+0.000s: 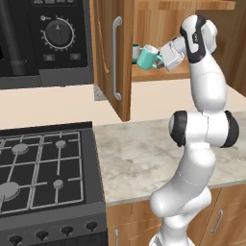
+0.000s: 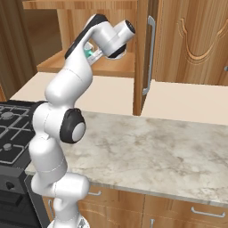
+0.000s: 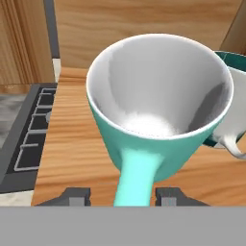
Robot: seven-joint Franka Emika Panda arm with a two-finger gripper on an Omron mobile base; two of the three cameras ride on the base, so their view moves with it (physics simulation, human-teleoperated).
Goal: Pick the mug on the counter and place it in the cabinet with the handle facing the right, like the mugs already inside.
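White mug (image 3: 230,129) behind mint mug (image 3: 158,110)

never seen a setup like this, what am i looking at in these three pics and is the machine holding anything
It is a rendered kitchen with a white robot arm on a base. Two pictures come from cameras on that base, behind the arm to its left and right. The third comes from a camera on the hand, looking along the claw.

The arm reaches up into an open wooden cabinet above a marbled counter, with a gas stove beside it. At the claw is a mint mug on the cabinet shelf, next to a white mug with dark teal inside.

In the hand picture the two fingertips stand apart on either side of the mint mug's handle without touching it, so the mug looks released rather than held.
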